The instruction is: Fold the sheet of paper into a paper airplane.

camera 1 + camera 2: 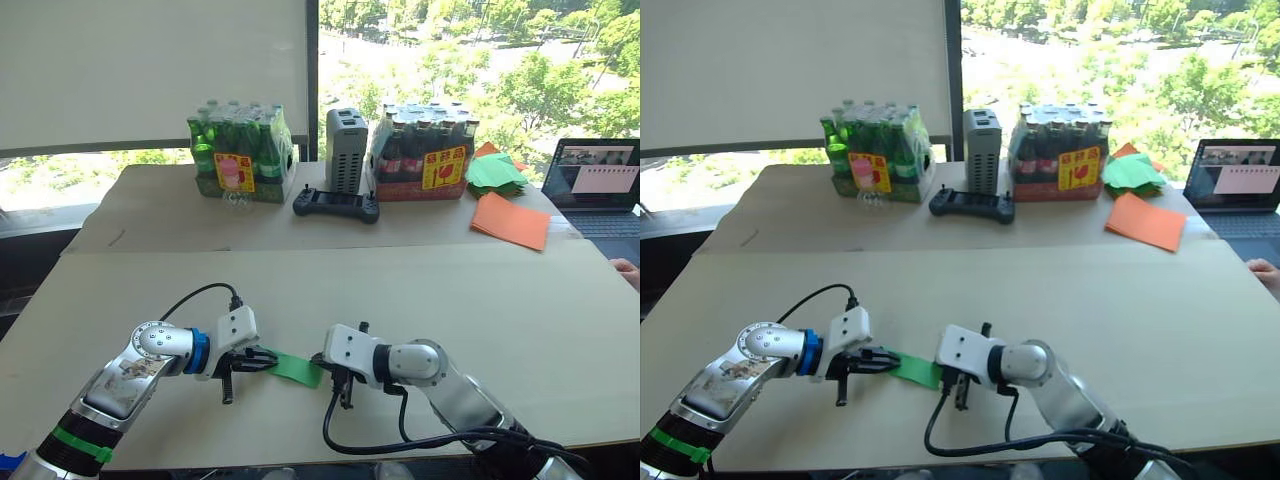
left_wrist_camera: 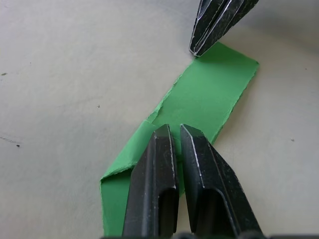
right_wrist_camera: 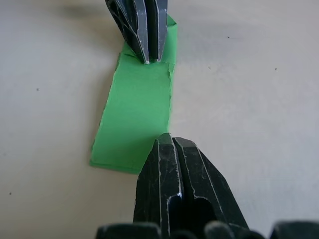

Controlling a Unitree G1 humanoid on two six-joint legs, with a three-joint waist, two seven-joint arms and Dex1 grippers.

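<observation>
Paper (image 1: pixel 296 368), bright green and folded into a narrow strip, is lying flat on the near desk (image 1: pixel 480 300). The left end effector (image 2: pixel 174 130), fingers nearly together, is pressing its left end; the right end effector (image 3: pixel 168 138), fingers closed, is pinning the right edge. Being thin, light and slippery, it probably needs gripping at an edge.

Matt, thin green sheet of paper (image 2: pixel 209 99) with one ragged edge lies on the smooth, matt pale counter (image 2: pixel 65 74); both tools' fingers (image 2: pixel 149 184) look like scuffed black plastic
</observation>
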